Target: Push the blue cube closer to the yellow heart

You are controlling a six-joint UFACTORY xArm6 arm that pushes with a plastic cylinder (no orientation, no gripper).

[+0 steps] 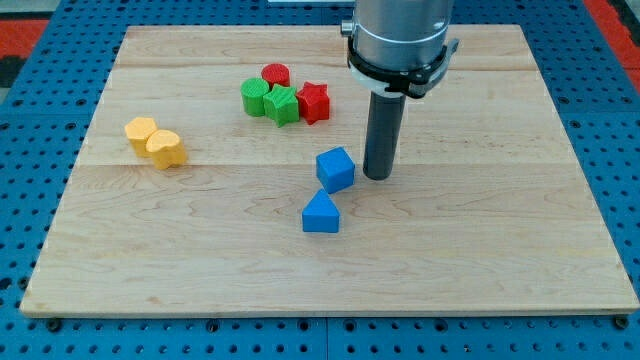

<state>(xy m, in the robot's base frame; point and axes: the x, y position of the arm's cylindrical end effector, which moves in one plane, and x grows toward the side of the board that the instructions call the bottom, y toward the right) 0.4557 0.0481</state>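
- Blue cube (336, 169) sits near the middle of the wooden bench (480, 250), with our tip (378, 177) planted just beside it on the view's right, a thin gap perhaps left between the two.
- We carry no fingers on this arm: it ends in a plain dark rod, so nothing opens, closes or grips here.
- Well apart toward the view's left lies the yellow heart (166, 148), touching a second yellow block (141, 131) whose shape we cannot make out for certain.
- Just below the cube, toward the view's bottom, rests a blue block with a peaked top (321, 214), close to the cube but off the line to the heart.
- Near the view's top a cluster gathers: a red cylinder (276, 74), a red star (314, 101), and two green blocks (272, 101) pressed together.
- We judge the step in hand to be the approach finished and the push about to start, since the tip stands on the side of the cube opposite the heart.
- The next move, as we read it, calls for a steady slide toward the view's left and slightly up, striking the cube's face squarely so it does not spin off toward the peaked blue block or drift up into the cluster.
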